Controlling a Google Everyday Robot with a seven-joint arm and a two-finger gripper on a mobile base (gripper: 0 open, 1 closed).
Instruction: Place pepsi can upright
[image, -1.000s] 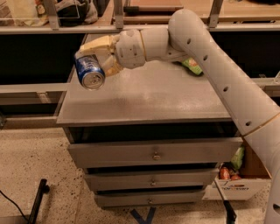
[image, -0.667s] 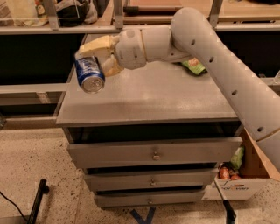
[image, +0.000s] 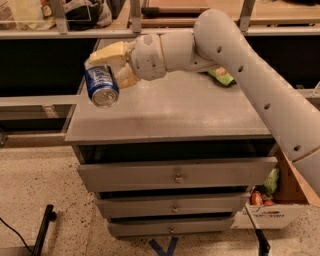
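The pepsi can (image: 101, 85) is seen clamped between the tan fingers (image: 107, 54) of the gripper (image: 106, 72), which is held over the left rear part of the grey cabinet top (image: 170, 110). The can is carried above the surface rather than set down on it. It is tilted, with one silver end turned down and toward the camera and its blue side shown beneath the upper finger.

Compared with a second ago, the can is found in nearly the same spot by the cabinet's left edge. Its lean, however, is steeper: the silver end is now pointed more toward the tabletop than out to the side. The white arm (image: 235, 55) is stretched in from the right, much as it was before, with its wrist bent toward the can.

A green snack bag (image: 222, 76) is left at the back of the cabinet top and is partly hidden behind the arm, unmoved since the earlier frames. Three drawers (image: 175, 175) are shown below the top, the uppermost pulled slightly out. A cardboard box (image: 280, 212) of packets is placed on the floor to the cabinet's right.
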